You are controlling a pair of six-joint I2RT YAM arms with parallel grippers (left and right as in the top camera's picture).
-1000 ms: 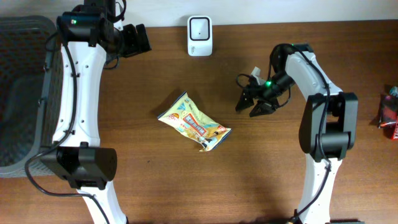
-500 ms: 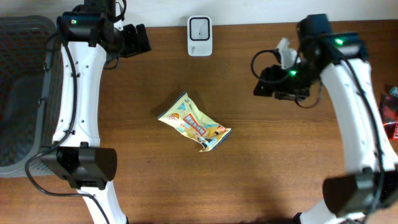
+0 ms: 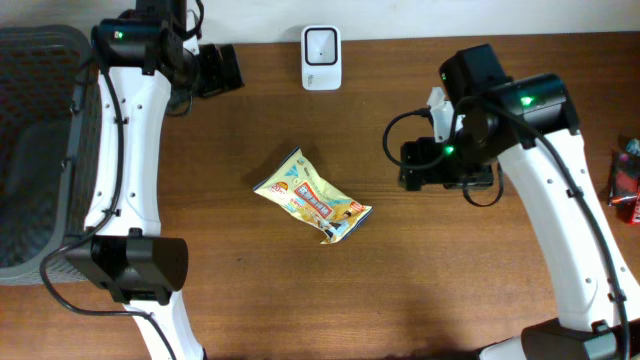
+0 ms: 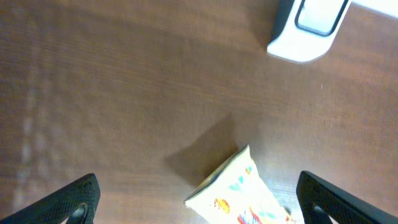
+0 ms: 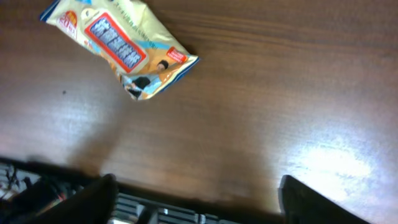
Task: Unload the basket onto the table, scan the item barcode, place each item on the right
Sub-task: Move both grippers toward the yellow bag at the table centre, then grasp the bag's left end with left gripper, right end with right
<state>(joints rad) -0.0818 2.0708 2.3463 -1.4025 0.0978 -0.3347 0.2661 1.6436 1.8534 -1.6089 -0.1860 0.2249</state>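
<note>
At the far left a dark basket (image 3: 30, 150) took up the edge of the tabletop (image 3: 230, 290), so we judged there was little room to swing out that way. The left tool (image 3: 222, 68) hung in the upper left of the overhead view. Its fingers (image 4: 74, 202) were spread wide and held nothing.

The scanner (image 3: 321, 58) stood at the top centre, close to the far edge. The packet (image 3: 312, 197) lay flat near the middle, well apart from the scanner and from both tools, with bare wood all around it. That gave us open room for an approach from any side.

The right tool (image 3: 445, 168) hovered to the right of the packet, jaws apart and empty. A cable (image 3: 400, 135) looped beside its wrist. At the right edge lay a red pack (image 3: 625, 185), well clear of the work.

We saw three risks. The packet was thin and lay flat, so a pinch might slide off the film or drive a fingertip into the wood. We could not see a barcode on the face that showed, so it might end up turned away from the scanner window. The scanner also looked light, and a carry that came in too low might knock it towards the far edge.
</note>
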